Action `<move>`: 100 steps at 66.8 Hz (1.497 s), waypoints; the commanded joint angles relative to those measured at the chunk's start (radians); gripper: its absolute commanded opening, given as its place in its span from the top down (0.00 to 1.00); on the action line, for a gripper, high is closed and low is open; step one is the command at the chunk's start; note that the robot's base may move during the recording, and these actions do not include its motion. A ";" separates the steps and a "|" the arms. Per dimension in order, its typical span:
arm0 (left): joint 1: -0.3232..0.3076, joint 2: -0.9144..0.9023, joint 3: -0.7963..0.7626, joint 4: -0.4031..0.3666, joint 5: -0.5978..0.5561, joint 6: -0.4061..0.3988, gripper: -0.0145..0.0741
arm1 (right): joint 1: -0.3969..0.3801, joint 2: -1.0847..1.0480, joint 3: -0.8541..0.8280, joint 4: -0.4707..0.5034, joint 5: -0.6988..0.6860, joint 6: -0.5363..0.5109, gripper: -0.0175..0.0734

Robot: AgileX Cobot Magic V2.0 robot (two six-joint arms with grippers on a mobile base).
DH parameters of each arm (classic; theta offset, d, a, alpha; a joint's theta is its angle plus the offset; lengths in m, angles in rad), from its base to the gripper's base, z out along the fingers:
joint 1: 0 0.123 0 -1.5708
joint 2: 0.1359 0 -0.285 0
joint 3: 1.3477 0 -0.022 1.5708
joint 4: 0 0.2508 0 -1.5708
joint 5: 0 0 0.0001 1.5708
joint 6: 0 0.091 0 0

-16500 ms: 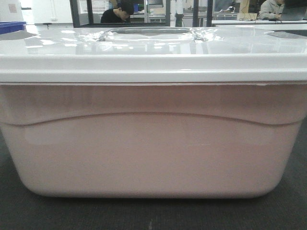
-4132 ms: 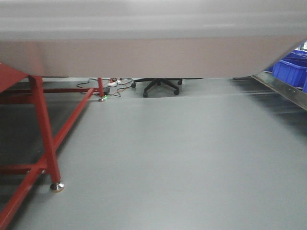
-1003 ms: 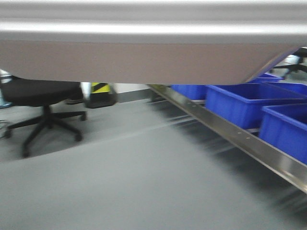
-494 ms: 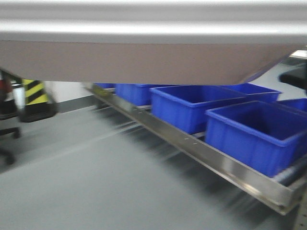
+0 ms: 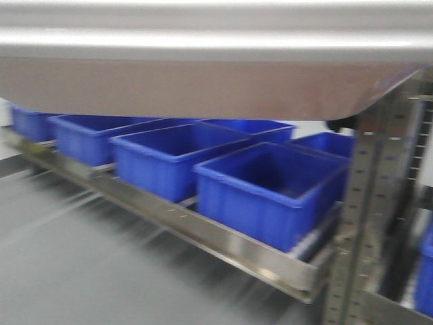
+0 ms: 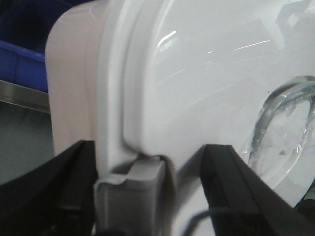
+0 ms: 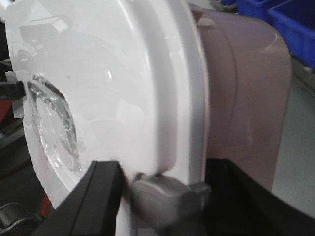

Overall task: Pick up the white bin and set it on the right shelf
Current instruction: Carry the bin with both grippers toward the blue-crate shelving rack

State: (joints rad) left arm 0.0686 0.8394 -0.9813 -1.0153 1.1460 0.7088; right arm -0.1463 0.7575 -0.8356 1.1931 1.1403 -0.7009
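Observation:
The white bin (image 5: 203, 81) hangs lifted across the top of the front view, its pinkish underside over the floor. The right shelf (image 5: 203, 233) shows below it, a shiny steel rail with a perforated grey upright (image 5: 358, 223) at its right end. In the left wrist view my left gripper (image 6: 147, 167) is shut on the bin's lid edge (image 6: 197, 73), one black finger on each side of a grey latch (image 6: 130, 196). My right gripper (image 7: 165, 182) is shut on the opposite lid edge (image 7: 123, 73) around its grey latch (image 7: 167, 201).
Several open blue bins (image 5: 270, 193) stand in a row on the shelf behind the rail; some also show in the right wrist view (image 7: 295, 24). Grey floor (image 5: 81, 271) lies in front of the rack.
The view has swung right: the red table and office chair left the frame, and the shelf with blue bins slid in, its upright now at the right. The bin stays lifted.

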 commanded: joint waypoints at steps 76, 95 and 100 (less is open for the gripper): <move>-0.021 -0.013 -0.030 -0.200 0.160 0.007 0.52 | 0.011 -0.002 -0.032 0.203 0.144 -0.006 0.37; -0.021 -0.013 -0.030 -0.200 0.160 0.007 0.52 | 0.011 -0.002 -0.032 0.203 0.144 -0.006 0.37; -0.021 -0.013 -0.030 -0.200 0.160 0.007 0.52 | 0.011 -0.002 -0.032 0.203 0.144 -0.006 0.37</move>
State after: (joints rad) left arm 0.0686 0.8394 -0.9813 -1.0153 1.1460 0.7088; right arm -0.1463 0.7575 -0.8356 1.1931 1.1403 -0.7009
